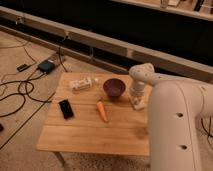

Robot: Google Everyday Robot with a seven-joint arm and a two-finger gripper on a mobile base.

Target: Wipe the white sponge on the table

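Camera view looks down on the table (pixel 90 135) from over my own arm, which fills the right side of the picture. My gripper (pixel 136 96) hangs down over the right edge of the top, just right of the dark bowl (pixel 114 88). It is closed, and the white sponge (pixel 139 104) sits right at its tip, resting on the wood, so I take it that I am clamped on it, though I cannot make out the contact itself. Getting the sponge into my grip and down onto the planks looks done, as far as I can judge. What is left is the wiping proper. I see no wet or cleaned track on the wood, so I cannot say how much has been covered. The open stretch lies in front of the carrot (pixel 102 111), well apart from the bottle (pixel 82 83) and the black phone (pixel 65 108); the bowl beside me is what I would have to steer around
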